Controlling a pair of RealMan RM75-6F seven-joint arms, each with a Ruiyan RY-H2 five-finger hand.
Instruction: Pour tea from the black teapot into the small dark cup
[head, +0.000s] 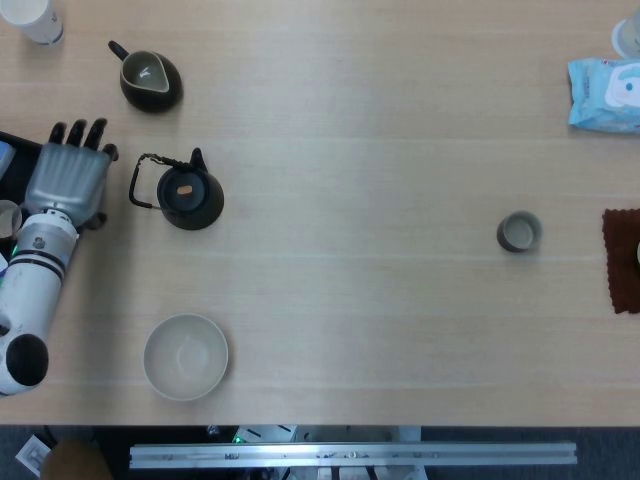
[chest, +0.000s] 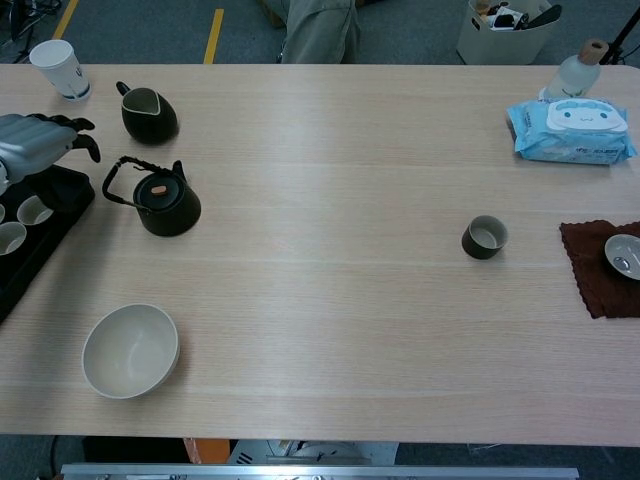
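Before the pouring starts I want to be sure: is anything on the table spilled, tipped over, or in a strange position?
Nothing stands out. The black teapot stands upright with its lid on, the small dark cup is upright far to its right, and the pale bowl sits upright too. No spill shows on the table. The left hand holds nothing.

Round black teapot (head: 190, 198) with wire bail handle and orange-knobbed lid is sitting upright at table left, handle tipped leftward, spout pointing away. Small dark cylindrical cup (head: 519, 232), pale inside, is standing upright well apart, far right.
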